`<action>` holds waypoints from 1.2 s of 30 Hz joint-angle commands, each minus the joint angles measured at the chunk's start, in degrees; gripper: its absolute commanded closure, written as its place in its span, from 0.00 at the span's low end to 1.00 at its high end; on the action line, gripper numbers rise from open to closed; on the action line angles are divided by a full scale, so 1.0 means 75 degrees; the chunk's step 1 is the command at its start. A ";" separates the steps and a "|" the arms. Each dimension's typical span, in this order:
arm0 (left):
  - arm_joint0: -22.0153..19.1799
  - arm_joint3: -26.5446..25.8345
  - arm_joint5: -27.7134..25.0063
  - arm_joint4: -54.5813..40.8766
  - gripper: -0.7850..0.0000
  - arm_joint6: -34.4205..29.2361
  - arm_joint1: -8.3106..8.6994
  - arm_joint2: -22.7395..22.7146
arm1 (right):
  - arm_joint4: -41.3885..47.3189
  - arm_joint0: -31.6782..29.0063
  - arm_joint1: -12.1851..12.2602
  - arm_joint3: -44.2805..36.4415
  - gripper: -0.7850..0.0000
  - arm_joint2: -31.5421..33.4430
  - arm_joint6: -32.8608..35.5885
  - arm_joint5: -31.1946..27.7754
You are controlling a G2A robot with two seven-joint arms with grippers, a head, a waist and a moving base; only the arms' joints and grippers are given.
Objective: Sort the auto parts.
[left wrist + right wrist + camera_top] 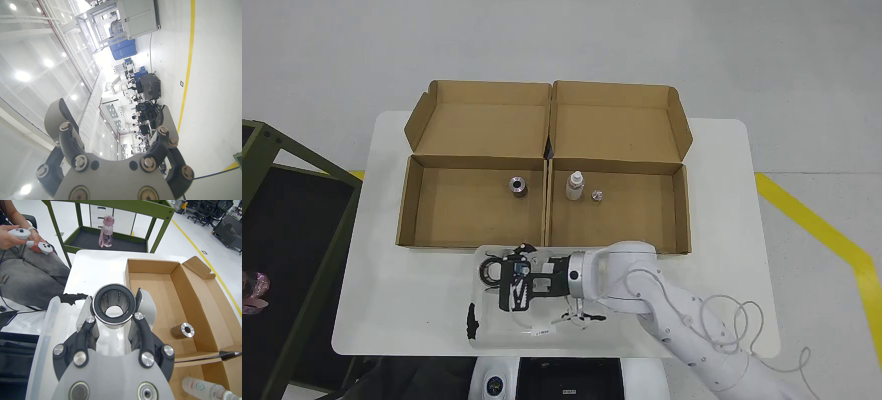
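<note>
While right gripper (114, 298) clamps hollow black-rimmed steel sleeve (113, 323) over clear plastic tray (44, 330) | step: transfer | next, likely: release beside steel cylinder (182, 330) beyond.

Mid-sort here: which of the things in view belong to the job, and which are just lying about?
Job:
right gripper, jaws shut on the bearing, over the clear tray
cardboard box holding a metal bushing
second box holding a white bottle and a small metal part

Lying about:
pink water bottle on the green cart
</note>
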 commanded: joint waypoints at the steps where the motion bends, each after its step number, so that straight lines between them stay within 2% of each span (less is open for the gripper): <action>1: 0.0000 0.0000 0.0000 0.0000 0.00 0.0000 0.0000 0.0000 | 0.0057 0.0096 -0.0025 0.0109 1.00 -0.0022 -0.0026 0.0081; 10: 0.0000 0.0000 0.0000 0.0000 0.00 0.0000 0.0000 0.0000 | 0.0332 0.0639 -0.0171 0.0594 1.00 -0.0057 -0.0236 0.0518; 22: 0.0000 0.0000 0.0000 0.0000 0.00 0.0000 0.0000 0.0000 | 0.0314 0.1319 -0.0306 0.1216 1.00 0.0041 0.0019 0.1001; 36: 0.0000 0.0000 0.0000 0.0000 0.00 0.0000 0.0000 0.0000 | 0.0530 0.2119 -0.0657 0.2778 1.00 -0.0464 0.0090 0.1386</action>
